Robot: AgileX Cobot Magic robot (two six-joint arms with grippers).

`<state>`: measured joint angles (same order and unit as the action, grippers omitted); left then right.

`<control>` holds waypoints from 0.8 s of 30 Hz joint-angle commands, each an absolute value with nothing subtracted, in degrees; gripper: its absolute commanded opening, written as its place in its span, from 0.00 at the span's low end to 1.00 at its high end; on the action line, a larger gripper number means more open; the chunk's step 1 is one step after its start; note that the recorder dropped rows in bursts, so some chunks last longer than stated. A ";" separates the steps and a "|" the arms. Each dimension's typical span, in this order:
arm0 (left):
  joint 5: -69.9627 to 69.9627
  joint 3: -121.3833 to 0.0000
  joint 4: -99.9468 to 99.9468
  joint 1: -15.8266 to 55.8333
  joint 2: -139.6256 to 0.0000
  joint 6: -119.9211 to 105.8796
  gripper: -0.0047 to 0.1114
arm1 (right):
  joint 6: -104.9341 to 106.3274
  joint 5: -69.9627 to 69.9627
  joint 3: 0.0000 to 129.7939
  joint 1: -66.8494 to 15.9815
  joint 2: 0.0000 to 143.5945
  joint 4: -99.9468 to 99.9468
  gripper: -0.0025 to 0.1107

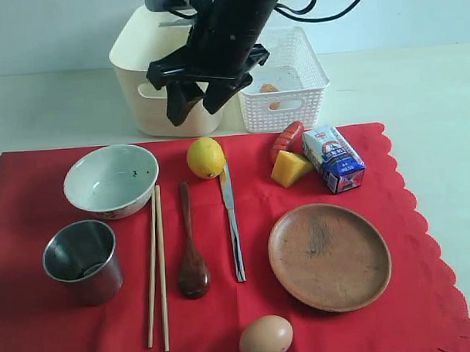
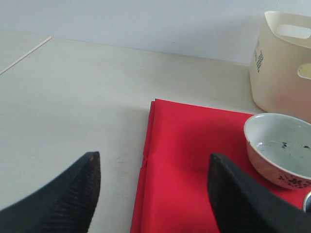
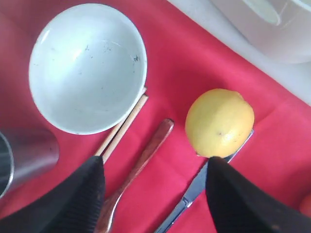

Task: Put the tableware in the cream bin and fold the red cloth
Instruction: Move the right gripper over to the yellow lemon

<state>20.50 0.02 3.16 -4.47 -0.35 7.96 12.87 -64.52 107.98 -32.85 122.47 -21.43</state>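
**mik:** Quick check, where does everything sit, and which arm is closer to what?

**jo:** Big stuff first. The red cloth (image 1: 55, 329) is spread flat on the desk (image 1: 417, 92) with all the tableware on it, so nothing is binned yet. The cream bin (image 1: 130, 60) stands just past the cloth's far edge. The plate (image 1: 329, 256) is on the right, the bowl (image 1: 111, 180) is far left, and the steel cup (image 1: 82, 260) sits in front of the bowl. Between them lie the chopsticks (image 1: 156, 264), spoon (image 1: 190, 247) and knife (image 1: 232, 222), side by side. Their long axes all run far-to-near and are roughly parallel.

**mik:** And the end effectors?

**jo:** The right end effector (image 1: 194, 112) reaches across the middle and hangs in front of the bin, above the far ends of the spoon and knife, beside the lemon (image 1: 206, 157). Its jaws are well apart and hold nothing. The left end effector (image 2: 154, 158) is low over bare desk off the cloth's left edge, also wide open and empty. The steel cup is the nearest thing to it.

**mik:** So the spoon goes to the right arm?

**jo:** I'd say so, since it's almost straight below. The spoon's handle points toward the bin and its scoop end toward the near edge. From the right wrist view the handle runs slantwise between the fingers, so I'd guess it needs a wrist twist first.
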 commanded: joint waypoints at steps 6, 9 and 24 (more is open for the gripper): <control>20.17 0.00 3.43 -4.56 0.00 7.67 0.57 | 12.90 -59.45 108.39 -32.98 126.02 -16.64 0.54; 20.17 0.00 3.43 -4.56 0.00 7.67 0.57 | 11.95 -58.42 108.39 -32.98 126.92 -15.57 0.54; 20.17 0.00 3.43 -4.56 0.00 7.67 0.57 | 5.29 -53.66 108.39 -35.30 130.85 -7.30 0.66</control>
